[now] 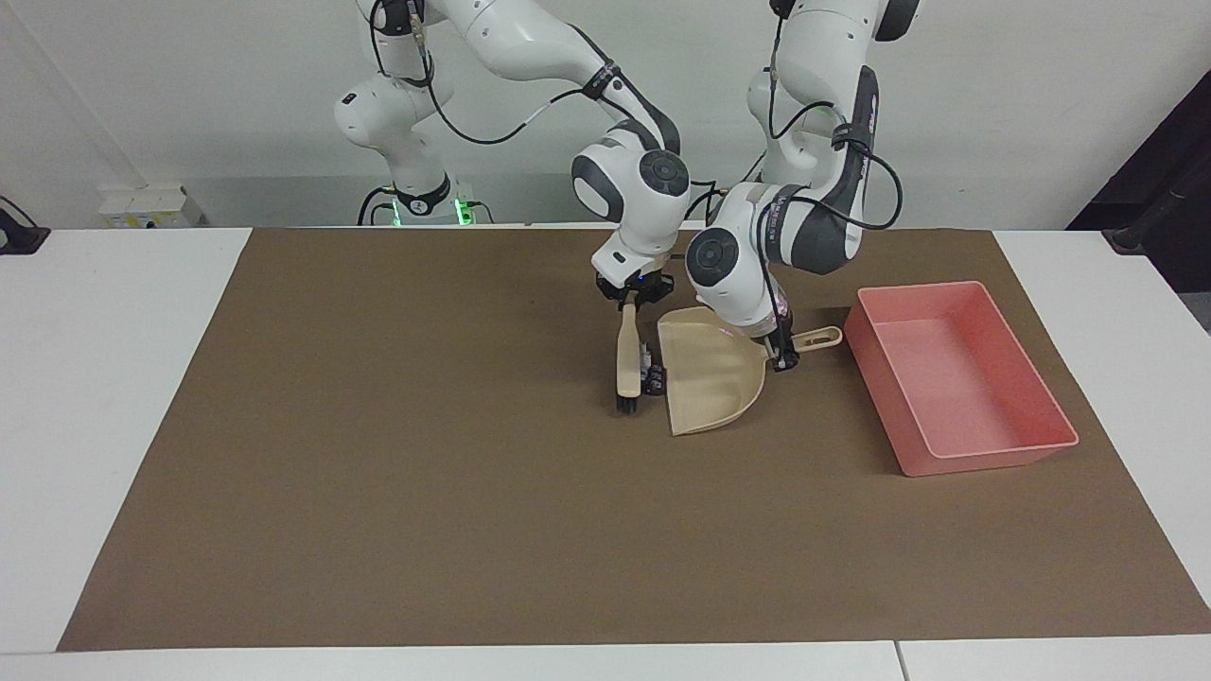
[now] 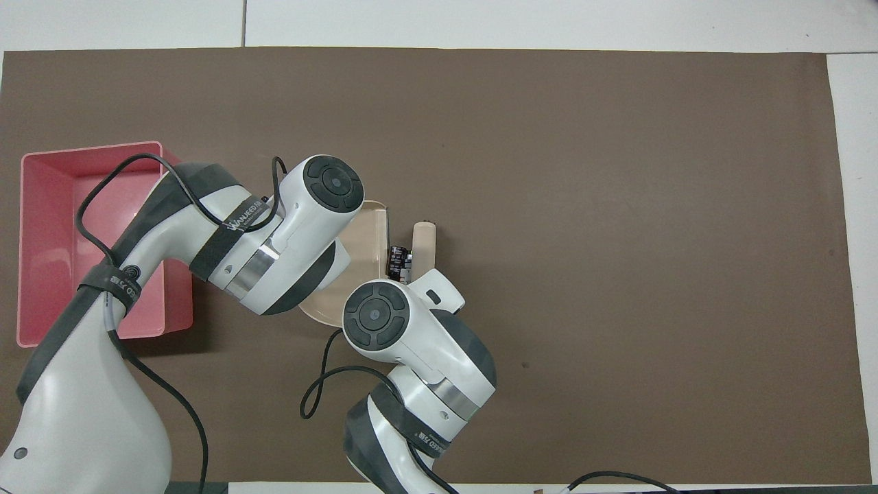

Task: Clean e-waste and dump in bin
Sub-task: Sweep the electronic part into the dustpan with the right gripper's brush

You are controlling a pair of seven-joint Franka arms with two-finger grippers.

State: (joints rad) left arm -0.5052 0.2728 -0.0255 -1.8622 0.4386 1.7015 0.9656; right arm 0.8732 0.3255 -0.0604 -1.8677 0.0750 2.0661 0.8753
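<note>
Two tiny electronic parts (image 1: pixel 651 375) are seen lying on the brown mat, pressed between the brush and the open front edge of the beige dustpan (image 1: pixel 711 378). The dark brown-black block (image 2: pixel 396 259) is found just at the dustpan's lip; the white part with a green end is largely hidden. The pink bin (image 1: pixel 956 378), a shallow rectangular tray, is set near the dustpan's handle end.

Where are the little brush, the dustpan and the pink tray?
brush (image 1: pixel 626 361): facing view, on its beige back.
dustpan (image 1: pixel 711 380): facing view, on the bare scoop floor.
pink tray (image 1: pixel 984 455): facing view, on the wall farthest from the robots.
</note>
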